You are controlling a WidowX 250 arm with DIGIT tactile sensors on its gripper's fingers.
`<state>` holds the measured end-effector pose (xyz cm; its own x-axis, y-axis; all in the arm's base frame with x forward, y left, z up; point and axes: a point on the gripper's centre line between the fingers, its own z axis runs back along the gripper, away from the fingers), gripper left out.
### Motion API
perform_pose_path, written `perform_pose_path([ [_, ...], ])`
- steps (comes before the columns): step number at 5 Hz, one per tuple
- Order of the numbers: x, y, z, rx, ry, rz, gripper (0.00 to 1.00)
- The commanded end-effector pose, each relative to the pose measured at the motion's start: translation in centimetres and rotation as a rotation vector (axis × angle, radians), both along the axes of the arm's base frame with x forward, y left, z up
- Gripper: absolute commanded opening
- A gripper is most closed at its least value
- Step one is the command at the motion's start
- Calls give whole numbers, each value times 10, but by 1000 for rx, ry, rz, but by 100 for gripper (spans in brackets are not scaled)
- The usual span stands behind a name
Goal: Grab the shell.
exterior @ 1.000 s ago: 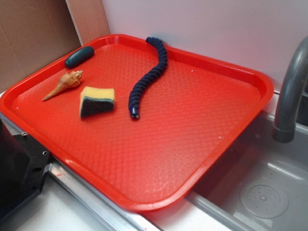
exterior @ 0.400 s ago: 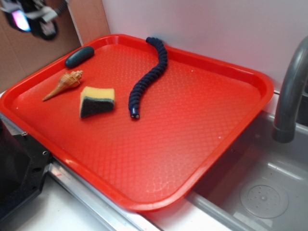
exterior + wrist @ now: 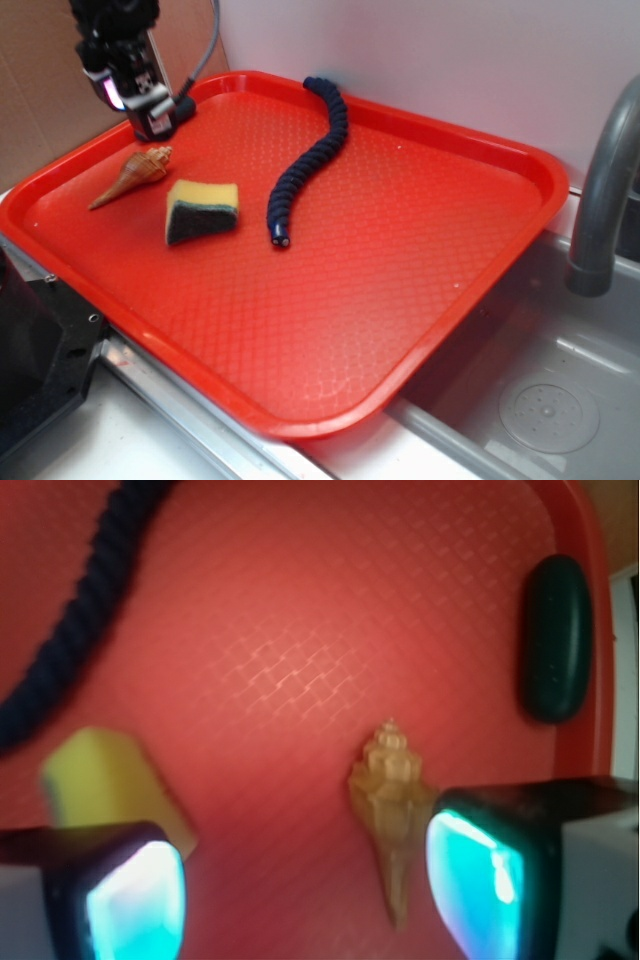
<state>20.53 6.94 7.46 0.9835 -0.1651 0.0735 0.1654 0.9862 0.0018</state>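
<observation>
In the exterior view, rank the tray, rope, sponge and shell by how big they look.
1. Red tray, by far the largest.
2. Dark blue rope.
3 and 4. Sponge and shell: too close to rank. They look about equally long, though the sponge is bulkier and the shell thinner.

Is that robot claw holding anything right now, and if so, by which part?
Nothing is held. The end effector is open above the tray; the shell lies loose on it between the fingers, nearer one.
</observation>
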Motion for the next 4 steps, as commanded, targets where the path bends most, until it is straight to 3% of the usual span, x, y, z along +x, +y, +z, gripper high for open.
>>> perform_pose_path([
  [1,-8,32,-42,14,42,10,100],
  [2,-10,29,-60,62,69,-31,100],
  [3,-18,24,-65,83,83,-23,0],
  [4,-15,28,-52,94,52,-9,0],
])
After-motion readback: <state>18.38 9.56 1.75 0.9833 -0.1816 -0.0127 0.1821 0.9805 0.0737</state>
